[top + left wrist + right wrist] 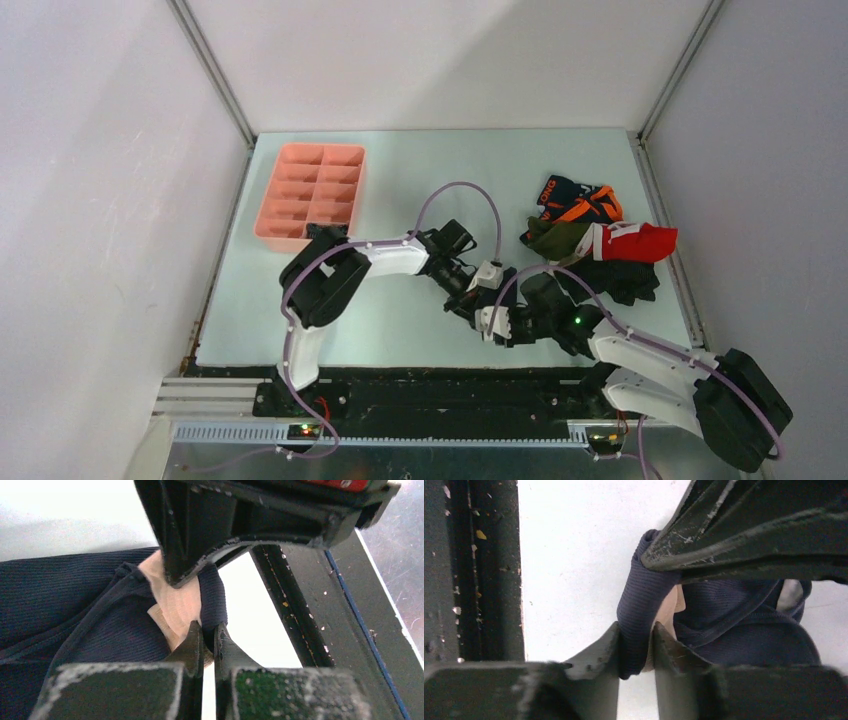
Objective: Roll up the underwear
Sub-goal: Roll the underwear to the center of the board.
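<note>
Navy underwear (543,292) with a beige waistband lies near the table's front edge, partly under my right arm. The two grippers meet at one corner of it. The left gripper (478,305) (207,637) is shut on the navy cloth (75,605) right beside the beige band (177,600). My right gripper (497,325) (636,645) is closing on a rolled fold of the same underwear (744,630), the cloth filling the gap between its fingers. More underwear lies heaped at the back right: black-orange (578,200), olive (553,236), red-white (637,241) and black (625,282).
A pink compartmented tray (290,238) stands at the back left. The dark rail of the table's front edge (320,610) (484,570) runs close beside both grippers. White walls enclose the table on three sides.
</note>
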Robot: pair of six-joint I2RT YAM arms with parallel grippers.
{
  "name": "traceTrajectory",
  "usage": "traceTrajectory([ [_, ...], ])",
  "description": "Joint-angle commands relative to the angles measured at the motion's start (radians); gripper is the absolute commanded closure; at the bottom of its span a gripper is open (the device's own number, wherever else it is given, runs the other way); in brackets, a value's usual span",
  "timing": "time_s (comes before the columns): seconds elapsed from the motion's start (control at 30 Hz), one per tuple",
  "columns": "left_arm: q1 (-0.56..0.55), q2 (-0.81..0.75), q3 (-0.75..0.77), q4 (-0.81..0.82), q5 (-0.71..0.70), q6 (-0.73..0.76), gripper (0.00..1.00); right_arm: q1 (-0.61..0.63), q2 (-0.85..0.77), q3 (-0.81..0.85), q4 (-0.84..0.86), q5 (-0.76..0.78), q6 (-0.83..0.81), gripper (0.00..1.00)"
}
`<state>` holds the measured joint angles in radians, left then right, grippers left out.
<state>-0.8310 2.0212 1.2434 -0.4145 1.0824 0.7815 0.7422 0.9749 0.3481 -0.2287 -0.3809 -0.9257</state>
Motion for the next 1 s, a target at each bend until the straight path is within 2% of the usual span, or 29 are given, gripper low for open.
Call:
traceTrajectory([
  [0.0,0.035,0.002,0.005,0.072,0.041,-0.161,1.00,0.005,0.060,0.065,-0.026,-0.012,0.029,0.78],
  [0.03,0.044,-0.003,-0.010,0.130,0.037,-0.244,1.00,0.001,0.065,0.082,-0.055,-0.015,0.041,0.87],
  [0.07,0.060,-0.006,-0.018,0.158,0.034,-0.287,1.00,-0.010,0.072,0.089,-0.070,-0.027,0.045,0.91],
  [0.17,0.094,-0.017,-0.051,0.259,0.010,-0.459,1.00,-0.080,0.091,0.127,-0.165,-0.108,0.058,0.96],
  [0.27,0.120,-0.016,-0.053,0.264,-0.014,-0.544,1.00,-0.163,0.158,0.203,-0.269,-0.199,0.064,0.99],
  [0.4,0.133,-0.007,-0.053,0.256,-0.031,-0.653,1.00,-0.291,0.345,0.337,-0.438,-0.309,0.076,0.98],
  [0.5,0.146,0.011,-0.068,0.326,-0.050,-0.816,1.00,-0.379,0.554,0.452,-0.577,-0.374,0.081,0.98],
  [0.6,0.176,0.027,-0.079,0.392,-0.098,-0.905,0.99,-0.434,0.766,0.602,-0.695,-0.421,0.108,0.98],
  [0.7,0.212,0.029,-0.071,0.391,-0.218,-0.935,0.87,-0.472,0.901,0.728,-0.781,-0.450,0.117,0.99],
  [0.73,0.220,0.017,-0.073,0.401,-0.244,-0.947,0.78,-0.474,0.952,0.750,-0.815,-0.454,0.133,1.00],
  [0.8,0.243,-0.017,-0.084,0.445,-0.286,-0.950,0.66,-0.473,1.022,0.811,-0.848,-0.454,0.191,1.00],
  [0.87,0.249,-0.077,-0.102,0.473,-0.314,-0.906,0.58,-0.473,1.084,0.860,-0.876,-0.463,0.225,1.00],
  [0.97,0.241,-0.205,-0.152,0.505,-0.351,-0.809,0.54,-0.476,1.130,0.879,-0.853,-0.463,0.311,1.00],
])
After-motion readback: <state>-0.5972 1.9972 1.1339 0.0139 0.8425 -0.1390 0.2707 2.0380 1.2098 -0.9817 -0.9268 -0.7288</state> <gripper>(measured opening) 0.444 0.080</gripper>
